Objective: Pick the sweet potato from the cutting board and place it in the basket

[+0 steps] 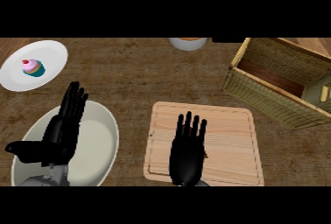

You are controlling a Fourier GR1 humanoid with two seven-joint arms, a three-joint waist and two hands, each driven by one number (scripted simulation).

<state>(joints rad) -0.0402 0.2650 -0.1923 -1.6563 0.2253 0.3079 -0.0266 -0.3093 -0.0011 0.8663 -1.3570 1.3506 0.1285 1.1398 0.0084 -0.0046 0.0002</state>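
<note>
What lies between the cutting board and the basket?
In the head view, only bare wooden counter shows between the cutting board and the basket.

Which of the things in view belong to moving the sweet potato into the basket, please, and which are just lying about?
Belonging to the job:
- cutting board
- basket
- right robot hand, open over the board
- sweet potato: not visible

Lying about:
- white plate with cupcake
- large pale plate under the left robot hand
- cup at the top edge

place: kitchen counter | signs: wooden cutting board (220,127); cupcake (32,68) on white plate (48,52); woven basket (271,94)
</note>
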